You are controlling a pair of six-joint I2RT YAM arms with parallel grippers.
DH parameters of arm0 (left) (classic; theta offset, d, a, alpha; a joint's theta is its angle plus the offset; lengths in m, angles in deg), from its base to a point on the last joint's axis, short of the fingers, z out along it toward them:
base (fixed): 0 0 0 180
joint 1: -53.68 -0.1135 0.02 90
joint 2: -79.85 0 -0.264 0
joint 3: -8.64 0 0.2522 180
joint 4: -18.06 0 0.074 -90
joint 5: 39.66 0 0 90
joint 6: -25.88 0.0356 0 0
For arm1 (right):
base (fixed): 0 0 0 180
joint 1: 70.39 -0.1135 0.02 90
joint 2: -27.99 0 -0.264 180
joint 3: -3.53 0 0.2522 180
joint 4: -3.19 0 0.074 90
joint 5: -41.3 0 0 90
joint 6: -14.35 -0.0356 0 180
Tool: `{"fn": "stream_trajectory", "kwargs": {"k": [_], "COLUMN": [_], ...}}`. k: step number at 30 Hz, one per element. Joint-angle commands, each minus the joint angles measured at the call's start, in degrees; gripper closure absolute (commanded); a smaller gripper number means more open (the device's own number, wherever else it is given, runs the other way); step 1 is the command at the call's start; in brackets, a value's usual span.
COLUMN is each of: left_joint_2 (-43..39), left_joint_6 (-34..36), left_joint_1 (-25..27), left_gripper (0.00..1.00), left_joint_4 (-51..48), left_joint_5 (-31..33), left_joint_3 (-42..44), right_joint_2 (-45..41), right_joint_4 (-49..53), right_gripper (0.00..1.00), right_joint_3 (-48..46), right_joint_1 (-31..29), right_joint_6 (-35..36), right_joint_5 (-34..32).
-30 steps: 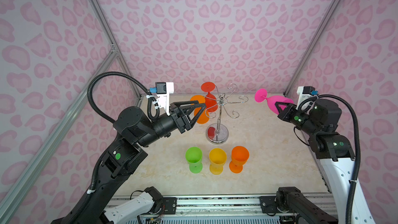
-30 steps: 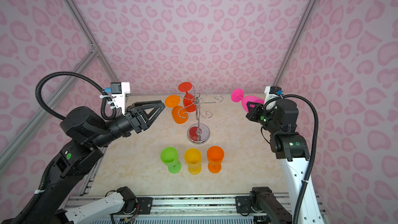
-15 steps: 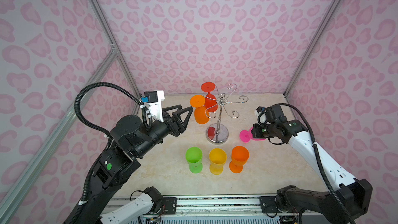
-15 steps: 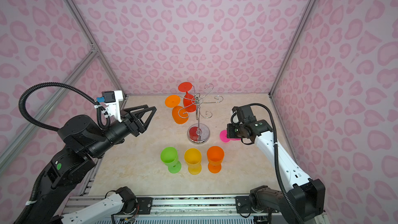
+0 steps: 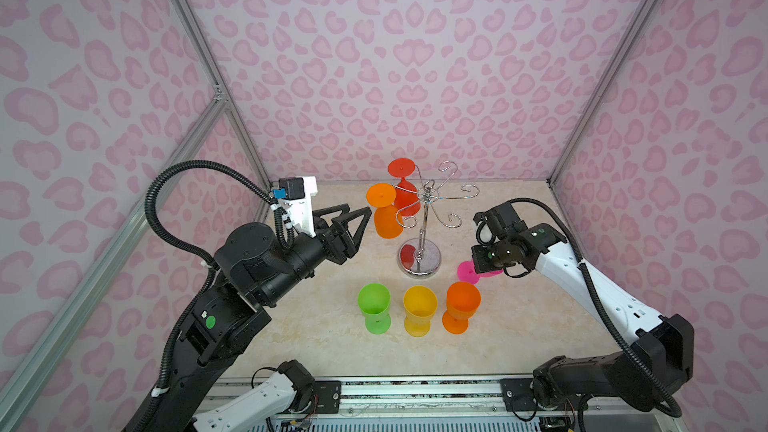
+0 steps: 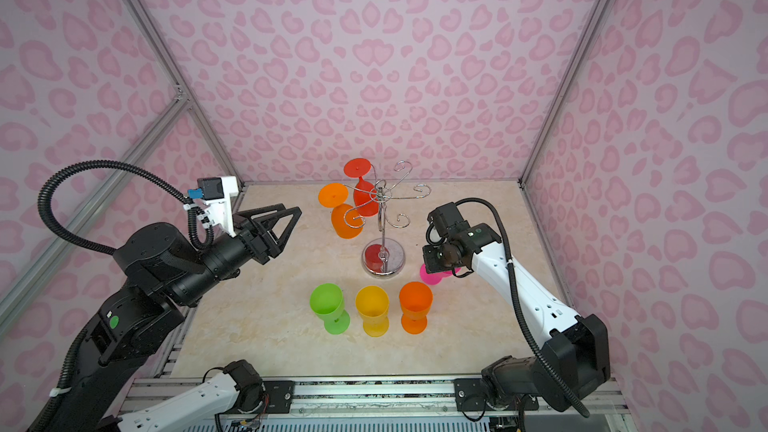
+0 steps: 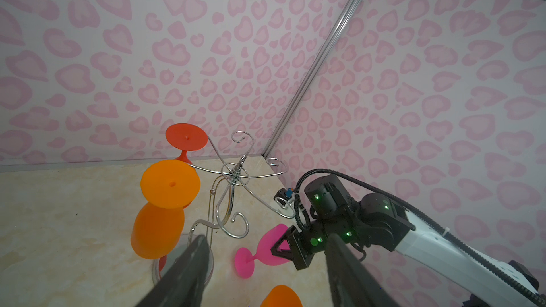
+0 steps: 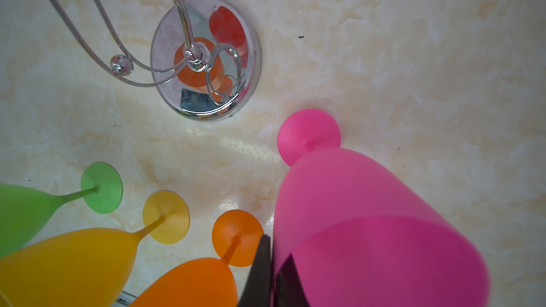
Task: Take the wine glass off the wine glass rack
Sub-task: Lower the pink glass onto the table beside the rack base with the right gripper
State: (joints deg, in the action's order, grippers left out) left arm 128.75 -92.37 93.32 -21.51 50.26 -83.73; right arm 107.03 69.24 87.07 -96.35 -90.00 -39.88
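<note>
Two plastic wine glasses hang upside down, feet uppermost, from the chrome wine glass rack (image 5: 423, 226) standing toward the back of the marble-patterned bench (image 5: 316, 326): the hanging orange wine glass (image 5: 388, 220) on the side facing the left arm, and the red wine glass (image 5: 408, 201) just behind it. The rack's other curled hooks are bare.

The pink wine glass (image 7: 273, 246) is off the rack, tilted, its foot low beside the rack's mirrored disc base on the right arm's side. The right end effector (image 8: 273, 256) is clamped on the bowl's rim, one finger outside the wall and one inside, as the right wrist view shows. Whether the pink foot touches the bench cannot be told.

The left end effector (image 5: 358, 210) hangs in the air with its fingers spread apart and nothing between them, its tips well short of the hanging orange wine glass.

Near the front of the bench, three more glasses stand upright in a row: the green wine glass (image 5: 374, 305), the yellow wine glass (image 5: 419, 309) and the standing orange wine glass (image 5: 462, 305), the last nearest the pink foot.
</note>
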Motion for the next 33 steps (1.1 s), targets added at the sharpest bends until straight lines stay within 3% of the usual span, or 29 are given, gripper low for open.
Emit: {"fn": "stream_trajectory", "kwargs": {"k": [1, 16, 25, 33], "left_joint_2": [0.2, 0.1, 0.1, 0.6], "left_joint_6": [1.2, 0.8, 0.3, -0.2], "left_joint_1": [-0.1, -0.1, -0.1, -0.1], "left_gripper": [0.35, 0.36, 0.36, 0.36], "left_joint_4": [0.5, 0.4, 0.3, 0.7], "left_joint_5": [0.7, 0.5, 0.2, 0.1], "left_joint_3": [0.1, 0.8, 1.1, 1.2], "right_joint_2": [1.3, 6.6, 5.3, 1.5], "right_joint_4": [1.7, 6.3, 6.2, 5.1], "right_gripper": [1.0, 1.0, 0.74, 0.63], "right_joint_3": [0.9, 5.2, 6.3, 7.1], "right_joint_1": [-1.0, -4.2, -4.7, -4.7], "right_joint_6": [0.9, 1.9, 1.1, 0.0], "right_joint_5": [-1.1, -1.2, -1.6, -2.4]}}
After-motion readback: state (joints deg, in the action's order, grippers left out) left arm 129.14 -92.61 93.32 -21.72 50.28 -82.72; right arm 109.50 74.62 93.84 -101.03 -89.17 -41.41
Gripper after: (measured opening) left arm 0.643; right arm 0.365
